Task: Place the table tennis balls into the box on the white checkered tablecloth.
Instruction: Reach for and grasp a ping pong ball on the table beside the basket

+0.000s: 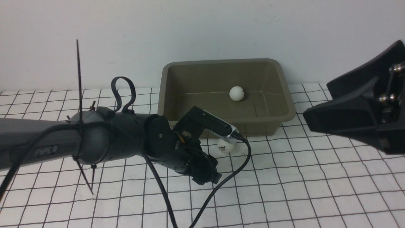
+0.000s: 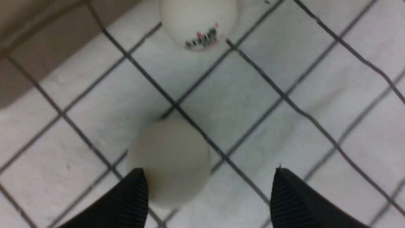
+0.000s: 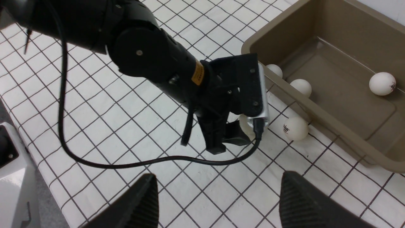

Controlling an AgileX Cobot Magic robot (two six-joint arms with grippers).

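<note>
The olive-brown box (image 1: 286, 95) stands at the back of the white checkered tablecloth (image 1: 300, 177). One table tennis ball (image 1: 236, 93) lies on its floor. Two more balls (image 3: 274, 70) (image 3: 301, 87) rest against its near inner wall. A ball with a printed logo (image 1: 226, 147) lies on the cloth in front of the box. My left gripper (image 2: 208, 171) points down at the cloth, open. A plain ball (image 2: 169, 161) sits beside one of its fingers (image 2: 133, 196), not clamped. My right gripper (image 3: 218, 175) hovers high at the right, open and empty.
The left arm's black cable (image 1: 221, 186) loops over the cloth below its wrist. A white wall (image 1: 202, 28) rises just behind the box. A grey-white base (image 3: 15, 177) stands past the cloth's edge in the right wrist view.
</note>
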